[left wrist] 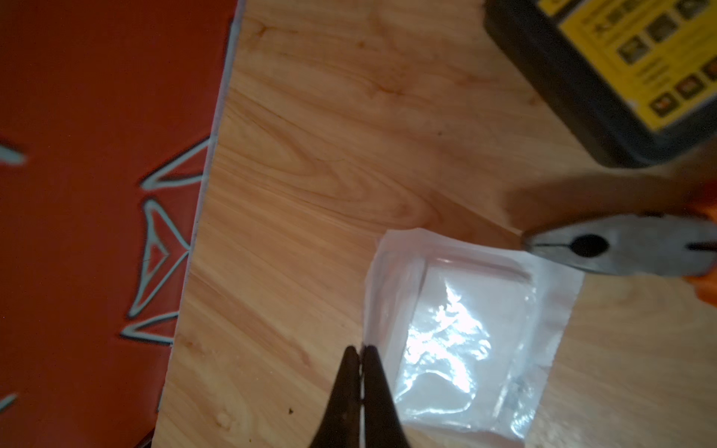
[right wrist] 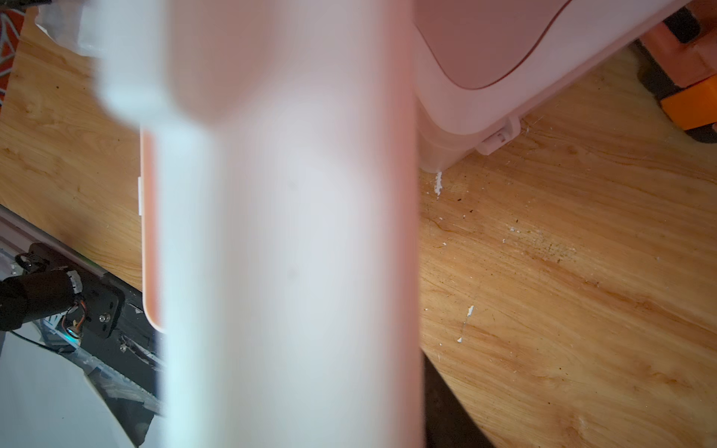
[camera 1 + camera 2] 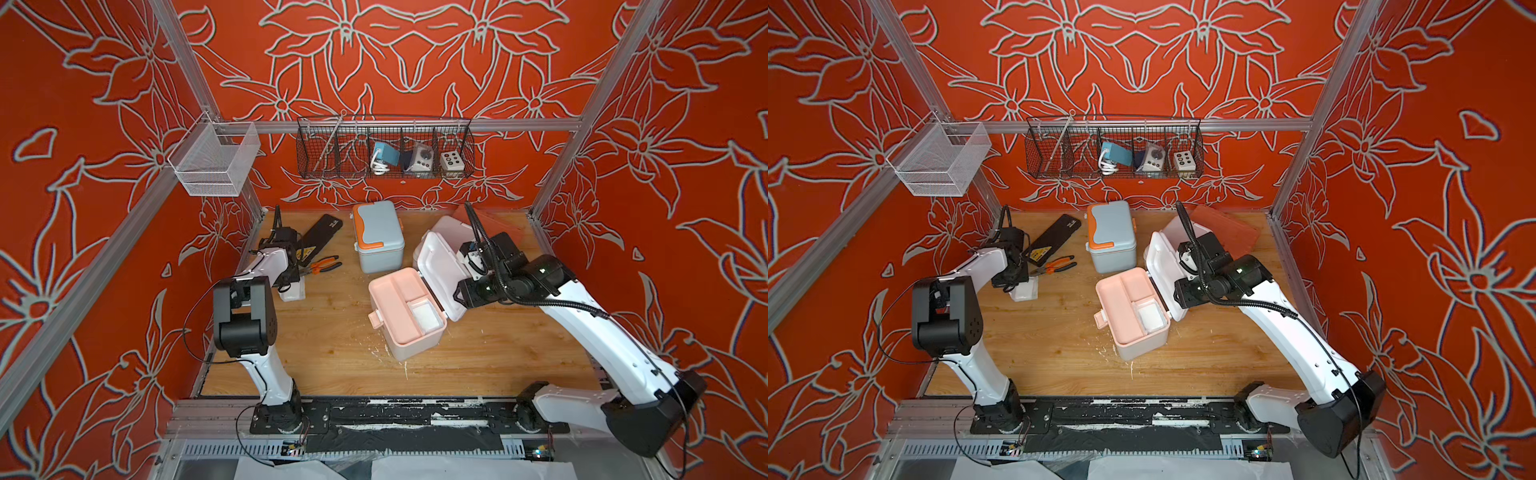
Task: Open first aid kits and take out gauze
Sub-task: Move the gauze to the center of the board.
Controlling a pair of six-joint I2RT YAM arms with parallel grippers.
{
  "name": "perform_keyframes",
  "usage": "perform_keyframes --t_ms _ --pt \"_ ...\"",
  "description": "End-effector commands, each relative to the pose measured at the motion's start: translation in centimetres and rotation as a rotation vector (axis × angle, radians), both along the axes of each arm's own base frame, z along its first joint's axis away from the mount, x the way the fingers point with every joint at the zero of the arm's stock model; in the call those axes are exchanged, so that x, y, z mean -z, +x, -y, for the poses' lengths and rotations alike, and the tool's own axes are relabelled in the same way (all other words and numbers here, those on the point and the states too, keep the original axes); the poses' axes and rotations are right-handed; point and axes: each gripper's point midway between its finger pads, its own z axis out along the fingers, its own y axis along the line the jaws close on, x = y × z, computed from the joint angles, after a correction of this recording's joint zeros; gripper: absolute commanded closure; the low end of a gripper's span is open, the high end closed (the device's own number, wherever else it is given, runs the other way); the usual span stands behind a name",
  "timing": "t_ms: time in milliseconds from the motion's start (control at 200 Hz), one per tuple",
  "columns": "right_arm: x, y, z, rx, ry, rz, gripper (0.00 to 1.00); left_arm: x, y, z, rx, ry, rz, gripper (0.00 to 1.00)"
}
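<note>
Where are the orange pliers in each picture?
Top view: pliers lie just left of the blue-grey kit.
Top view: same spot, left of that kit.
Left wrist: only their grey head shows, beside the gauze pack.
Right wrist: not in it.
Landmark: the black case with a yellow label lies next to the pliers in those three views.

Open kit point(image 3: 399, 332) mid-worktop point(image 3: 324, 353), lid point(image 3: 440, 266) swung out toward 3 o'clock. Closed kit point(image 3: 378, 237) at 12. Third kit point(image 3: 451, 226) at 1, behind that lid. Gauze pack point(image 1: 465, 341) at 9, pliers point(image 3: 324, 264) just behind it, long case point(image 3: 322, 232) at 11.
</note>
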Motion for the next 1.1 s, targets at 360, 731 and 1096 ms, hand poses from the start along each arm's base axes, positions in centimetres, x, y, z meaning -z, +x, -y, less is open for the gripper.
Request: perform_keyframes --t_ms 360,731,1096 --pt "-0.4 0.2 0.2 0.001 -0.021 -0.007 0.5 -0.5 -0.2 -3.4 -0.105 0.018 0.006 0.66" --pt "-1.5 0.3 0.1 -0.004 -0.003 0.021 0.45 -9.5 2.8 2.8 -0.012 -0.327 0.39 0.19" --pt "-2.2 0.5 0.0 -0.01 0.004 0.042 0.39 -19.6 -2.9 20.8 0.306 -0.781 0.625 0.08"
